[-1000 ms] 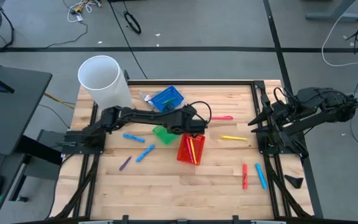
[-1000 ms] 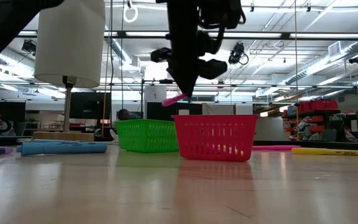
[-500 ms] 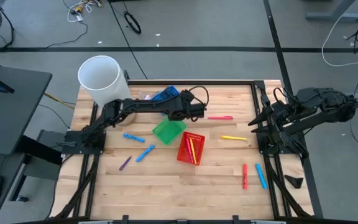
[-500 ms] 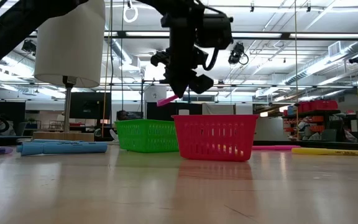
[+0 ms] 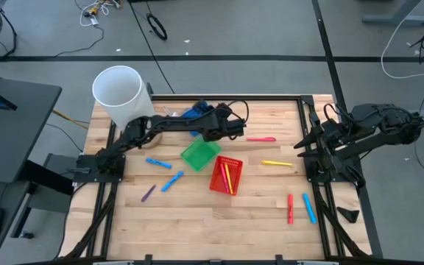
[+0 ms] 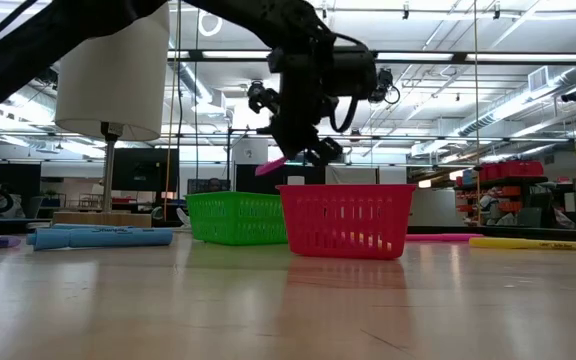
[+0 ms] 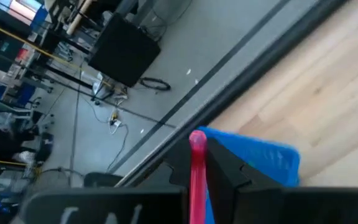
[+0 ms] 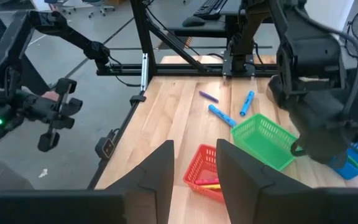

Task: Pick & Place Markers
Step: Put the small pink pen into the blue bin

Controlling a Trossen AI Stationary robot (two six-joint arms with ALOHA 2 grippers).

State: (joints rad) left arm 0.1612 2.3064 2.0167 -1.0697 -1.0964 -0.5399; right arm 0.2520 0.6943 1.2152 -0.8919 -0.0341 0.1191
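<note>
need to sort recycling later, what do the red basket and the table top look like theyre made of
Red basket: probably moulded plastic; uniform glossy colour and fine open mesh walls. Table top: wood, seemingly butcher-block; pale jointed strips with visible grain and a light sheen.

brightness: even and bright over the worktop (image 5: 197, 213)
source: ceiling strip lights behind the red basket (image 6: 348, 220)
glare: pale sheen on the wood before that basket
blur: the pink marker (image 7: 197, 180) and dark fingers look soft in the left wrist view
</note>
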